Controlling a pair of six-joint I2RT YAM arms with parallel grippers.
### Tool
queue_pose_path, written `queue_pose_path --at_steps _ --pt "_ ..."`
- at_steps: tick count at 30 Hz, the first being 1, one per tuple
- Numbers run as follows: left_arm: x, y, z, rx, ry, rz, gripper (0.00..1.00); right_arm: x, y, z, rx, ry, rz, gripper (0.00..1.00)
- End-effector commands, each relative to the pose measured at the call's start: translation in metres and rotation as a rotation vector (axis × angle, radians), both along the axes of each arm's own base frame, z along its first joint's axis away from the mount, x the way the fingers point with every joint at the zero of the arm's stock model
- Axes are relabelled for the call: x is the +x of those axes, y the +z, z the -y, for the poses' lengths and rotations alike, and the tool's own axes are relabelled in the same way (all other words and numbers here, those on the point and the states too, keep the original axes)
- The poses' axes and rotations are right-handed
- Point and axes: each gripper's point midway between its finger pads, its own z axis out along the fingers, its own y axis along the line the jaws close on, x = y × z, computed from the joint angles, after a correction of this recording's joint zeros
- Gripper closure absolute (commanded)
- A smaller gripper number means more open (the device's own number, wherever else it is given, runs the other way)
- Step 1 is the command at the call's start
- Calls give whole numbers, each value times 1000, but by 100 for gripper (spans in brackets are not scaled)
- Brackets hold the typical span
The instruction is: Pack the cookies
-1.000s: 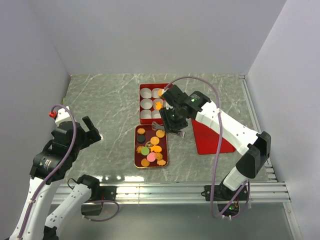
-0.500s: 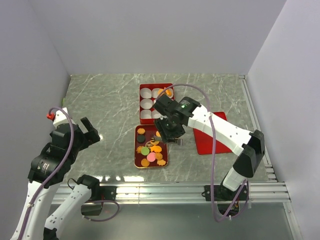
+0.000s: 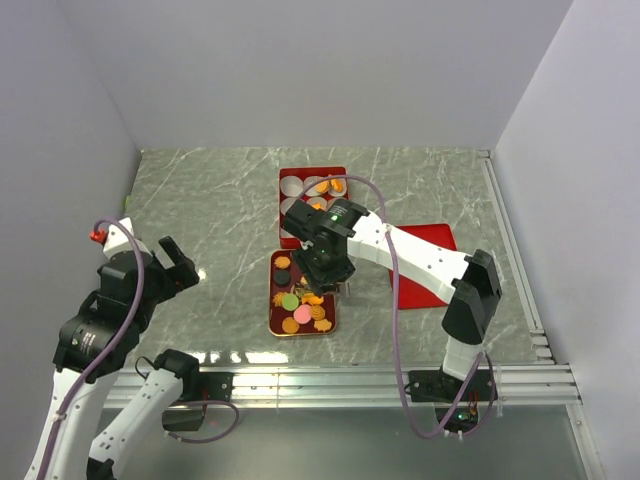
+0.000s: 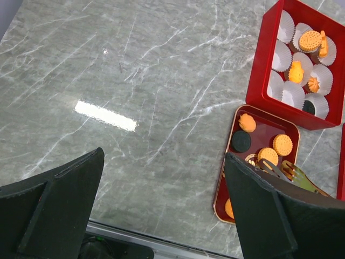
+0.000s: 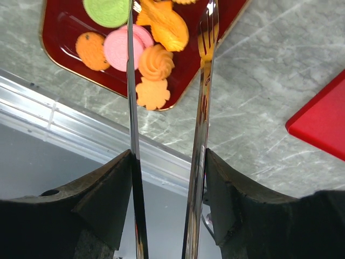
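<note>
At the near edge, the left gripper (image 3: 178,262) hung over the left side of the grey table (image 4: 135,81). Its two fingers were spread wide apart and there was nothing between them.

A bit farther in, a small dark red tray (image 4: 262,128) lay flat on the table. Most of the cookies (image 3: 303,300) were on this tray. Many were orange, one was green, one was pink and one was dark brown.

The right arm reached across from the right side, and the right gripper (image 5: 168,167) was above the tray. Its fingers were pressed on a pair of metal tongs (image 5: 202,108) and held them. The tongs pointed down at the cookies with their two tips apart. I cannot tell if the tips touched a cookie.

Just beyond the tray sat a red box (image 4: 259,70) with white paper cups (image 4: 285,27) in it. A few orange cookies and one dark one were already in the cups.

To the right of the tray, a flat red lid (image 5: 323,116) lay on the table, partly under the right arm.
</note>
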Motion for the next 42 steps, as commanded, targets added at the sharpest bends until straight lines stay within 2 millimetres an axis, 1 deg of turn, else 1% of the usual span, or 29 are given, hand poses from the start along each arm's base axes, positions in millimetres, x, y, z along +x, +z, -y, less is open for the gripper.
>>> queue_pose_path --at_steps 1,13,23,28,37,41,42 --pt "2 8 0 -2 -8 45 0 4 12 -4 -6 5 37 39" --pt "0 10 -1 -6 -6 62 1 7 2 -11 -57 9 38 38" --pt "0 10 -1 -6 -9 65 1 4 -2 -19 -74 27 36 39" --pt "-2 12 -1 -9 -8 76 0 5 -8 -16 -116 25 49 39" --pt "-4 13 -1 -12 -11 86 1 -8 -23 -18 -192 64 58 41" --pt "-3 13 -1 -13 -16 87 1 -13 -27 -20 -221 83 72 41" --pt "-3 13 0 -13 -18 88 1 -10 -28 -18 -235 80 86 41"
